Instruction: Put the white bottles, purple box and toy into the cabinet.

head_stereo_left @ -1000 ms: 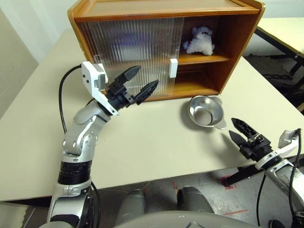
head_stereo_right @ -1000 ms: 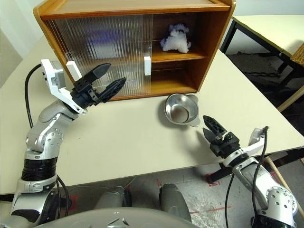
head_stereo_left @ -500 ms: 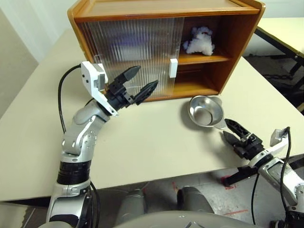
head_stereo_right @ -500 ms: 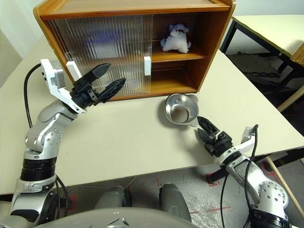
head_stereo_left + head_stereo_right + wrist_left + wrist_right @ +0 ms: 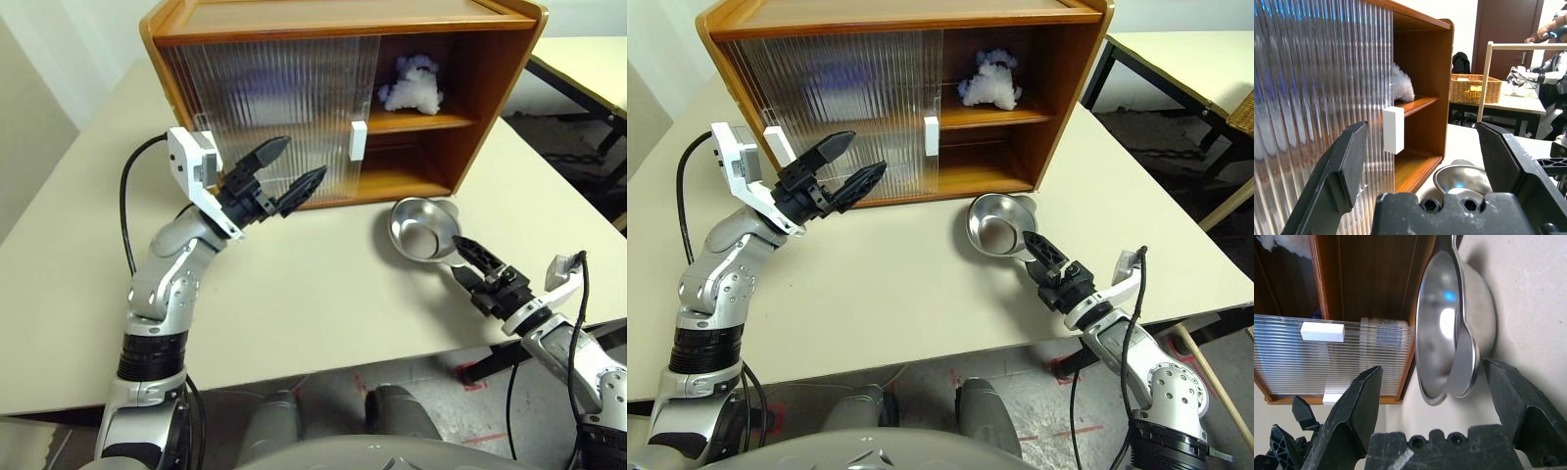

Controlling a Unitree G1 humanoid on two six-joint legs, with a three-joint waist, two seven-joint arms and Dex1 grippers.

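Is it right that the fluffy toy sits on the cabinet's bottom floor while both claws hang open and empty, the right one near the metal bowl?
Not quite. The toy sits on the cabinet's inner shelf, not its bottom floor, as the left eye view shows. The rest holds: the left claw and right claw are open and empty, the right one near the metal bowl.

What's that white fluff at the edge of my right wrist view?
Observer: The toy, sitting on the upper shelf in the cabinet's open side.
Operator: Is the left end effector carrying anything?
Observer: No, the left end effector is open and empty, raised in front of the sliding door.
Operator: Anything past the cabinet?
Observer: A wicker basket on another table.
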